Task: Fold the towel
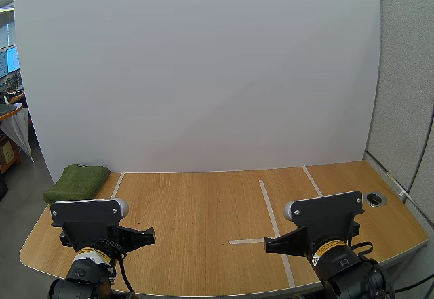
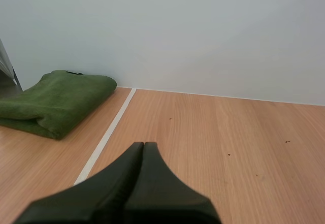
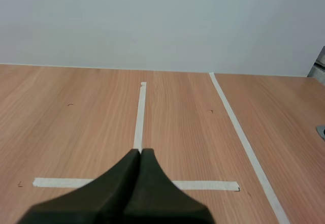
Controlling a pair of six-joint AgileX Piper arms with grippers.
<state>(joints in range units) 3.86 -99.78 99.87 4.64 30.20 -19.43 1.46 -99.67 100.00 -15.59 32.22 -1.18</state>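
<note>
The towel (image 1: 76,182) lies at the far left corner of the counter (image 1: 203,207), close against the white board (image 1: 203,75) that stands along the far edge. It is a thick green pad with layers stacked and a rounded fold facing the near side, so it looks folded already rather than spread out flat. It sits outside the strip of tape (image 2: 104,140) that runs from the far edge toward the near edge on the left, which puts it away from the middle of the counter where both arms could work on it together.

The left claw (image 2: 143,145) is closed with nothing in it, its two fingers pressed together into one dark wedge. It hangs low over bare wood near the near edge and points toward the far edge, with the towel off to its left and well apart from it. The right claw (image 3: 140,152) is likewise closed and empty. It hovers over the crossing of two tape strips (image 3: 138,127) on the right half of the counter, far from the towel.

Both arms sit by the near edge in what looks like a rest pose, so no grasp is under way. My judgement is that any further folding would fall to the left claw, which is the nearer one. It would need to open and travel to the far left corner, and the towel would probably have to be drawn toward the centre before the right claw could help.
</note>
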